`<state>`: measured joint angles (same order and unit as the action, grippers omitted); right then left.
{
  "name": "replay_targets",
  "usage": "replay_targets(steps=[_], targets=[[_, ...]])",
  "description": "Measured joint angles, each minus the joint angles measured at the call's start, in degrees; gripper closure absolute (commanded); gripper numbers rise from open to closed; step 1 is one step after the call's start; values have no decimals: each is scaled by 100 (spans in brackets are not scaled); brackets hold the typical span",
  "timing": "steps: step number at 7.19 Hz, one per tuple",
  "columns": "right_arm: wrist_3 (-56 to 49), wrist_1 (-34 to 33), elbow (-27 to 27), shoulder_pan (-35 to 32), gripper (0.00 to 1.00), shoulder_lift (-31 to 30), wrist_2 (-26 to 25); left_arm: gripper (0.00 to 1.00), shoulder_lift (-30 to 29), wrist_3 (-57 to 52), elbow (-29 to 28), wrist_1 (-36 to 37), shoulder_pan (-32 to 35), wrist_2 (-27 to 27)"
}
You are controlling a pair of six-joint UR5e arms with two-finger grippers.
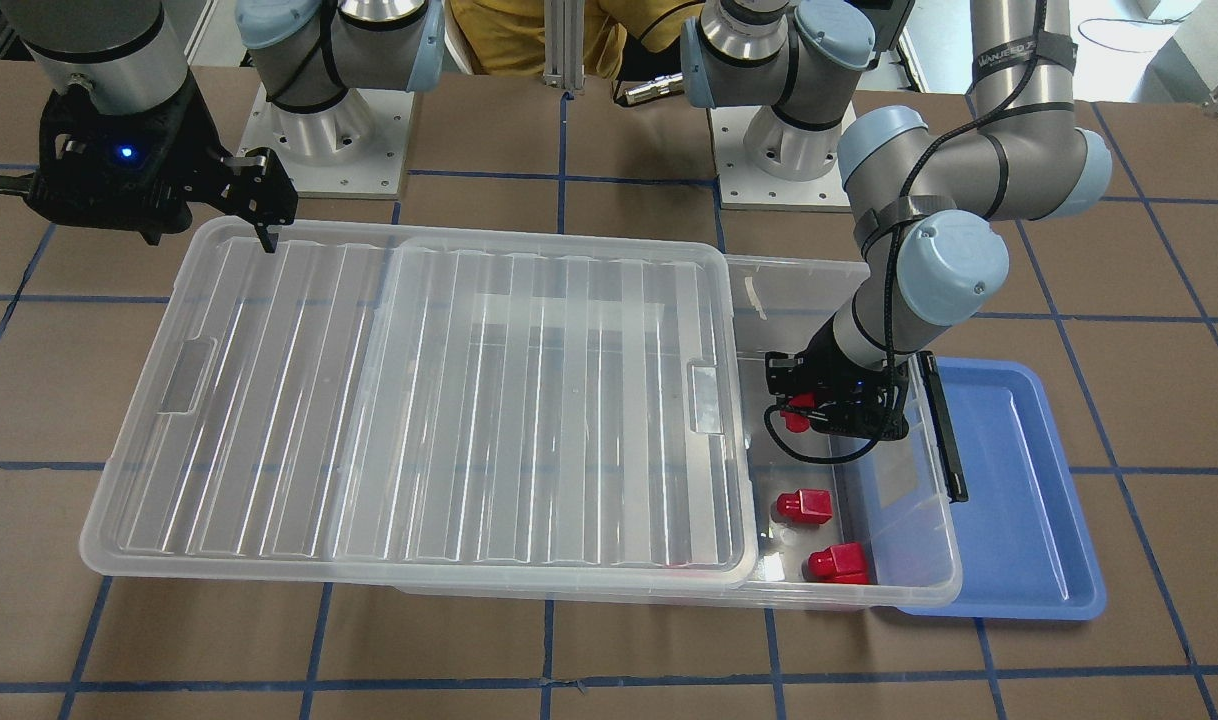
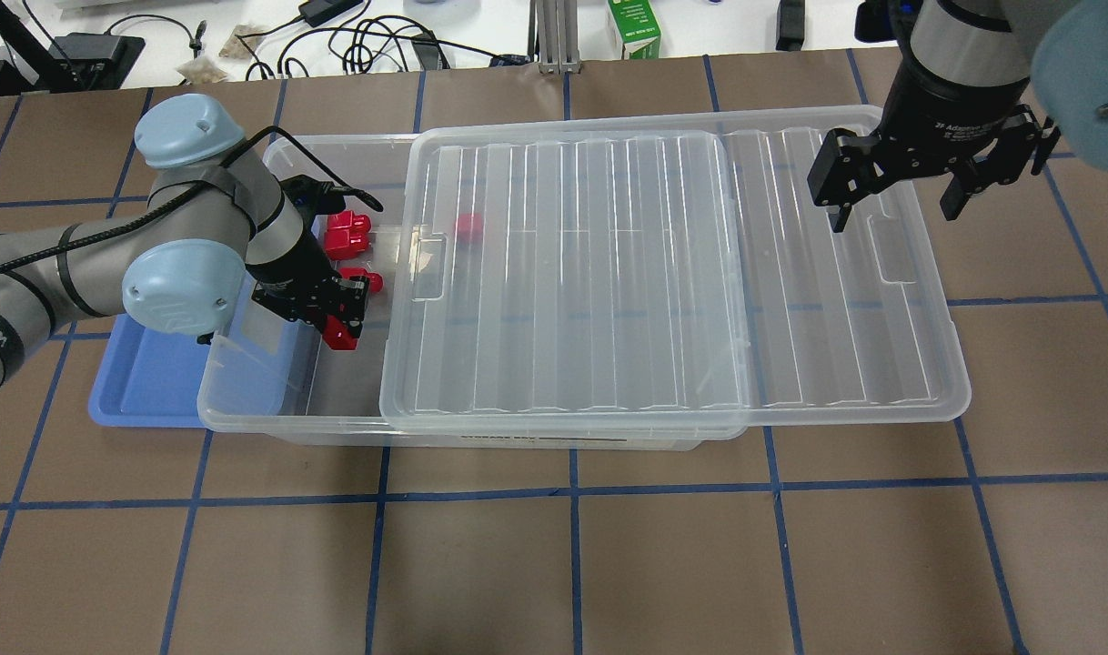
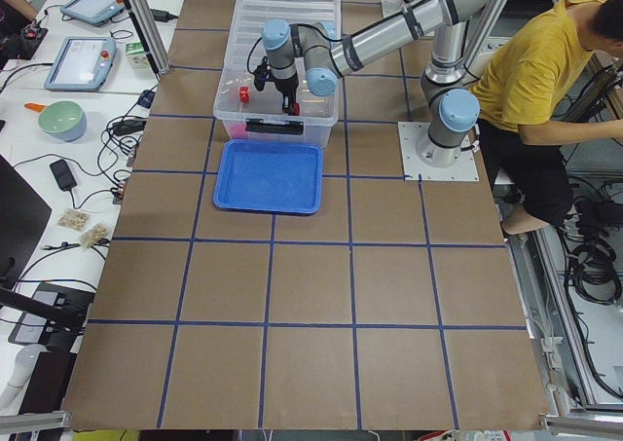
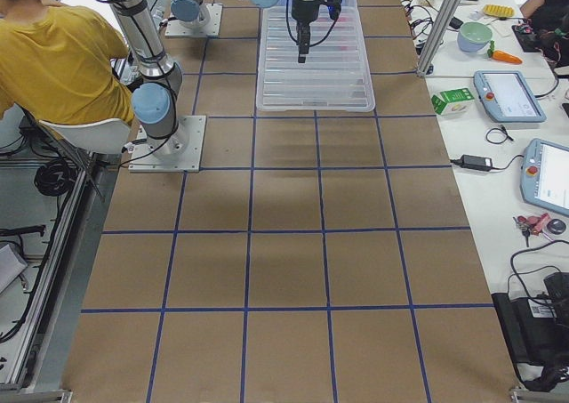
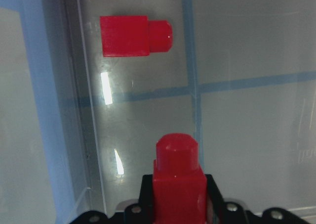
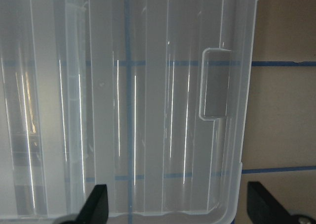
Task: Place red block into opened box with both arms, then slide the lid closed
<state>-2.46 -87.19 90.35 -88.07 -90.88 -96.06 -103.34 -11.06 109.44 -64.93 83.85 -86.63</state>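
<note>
The left jaws grip the red block [image 5: 178, 184] inside the open box [image 2: 210, 387]; the right jaws gape above the lid [image 2: 609, 273]

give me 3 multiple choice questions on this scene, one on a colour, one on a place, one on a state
1. What colour is the tray beside the box?
A. red
B. blue
C. clear

2. Where is the right gripper?
A. inside the box
B. above the overhanging end of the lid
C. above the tray

3. What state is the left gripper in?
A. open and empty
B. shut on the lid
C. shut on a red block

Answers:
1 B, the overhead view shows a flat blue tray at the box's uncovered end.
2 B, its spread fingers hang over the part of the lid that sticks out past the box.
3 C, the left wrist view shows the block clamped between its fingers.
</note>
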Motion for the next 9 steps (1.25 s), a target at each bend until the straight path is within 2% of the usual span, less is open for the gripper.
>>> replay_targets(steps=[4, 5, 7, 8, 9], targets=[[-4, 0, 7, 0, 0, 0, -8, 100, -200, 126, 131, 266, 19, -8], [-2, 0, 7, 0, 0, 0, -7, 68, -226, 152, 143, 275, 29, -13], [0, 0, 3, 0, 0, 0, -3, 47, -245, 169, 210, 284, 34, -68], [0, 0, 5, 0, 0, 0, 1, 42, -250, 182, 226, 289, 34, -83], [-1, 0, 7, 0, 0, 0, 3, 41, -251, 193, 226, 293, 35, -88]])
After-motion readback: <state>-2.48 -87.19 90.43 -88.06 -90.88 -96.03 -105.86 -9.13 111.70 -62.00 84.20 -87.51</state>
